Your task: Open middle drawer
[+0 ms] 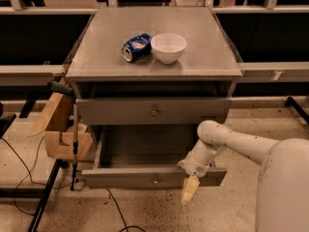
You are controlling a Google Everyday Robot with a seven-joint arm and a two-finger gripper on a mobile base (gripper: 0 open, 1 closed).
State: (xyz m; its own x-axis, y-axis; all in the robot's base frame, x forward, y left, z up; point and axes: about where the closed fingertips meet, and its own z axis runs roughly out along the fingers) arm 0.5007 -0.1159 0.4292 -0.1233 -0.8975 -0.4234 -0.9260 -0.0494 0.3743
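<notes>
The middle drawer (120, 178) is pulled well out of the grey cabinet. Its long flat front carries a small round knob (155, 181), and its shallow grey tray (145, 146) shows behind the front. My gripper (189, 189) hangs pointing down just in front of the drawer front, right of the knob and near the floor. The white arm (231, 141) reaches in from the right. Above it, another drawer front (116, 111) with a centre knob is closed.
A crushed blue can (136, 47) and a white bowl (168, 47) sit on the cabinet top (96, 57). A cardboard box (60, 129) with a green-handled tool stands at the cabinet's left side. Cables cross the floor at the left.
</notes>
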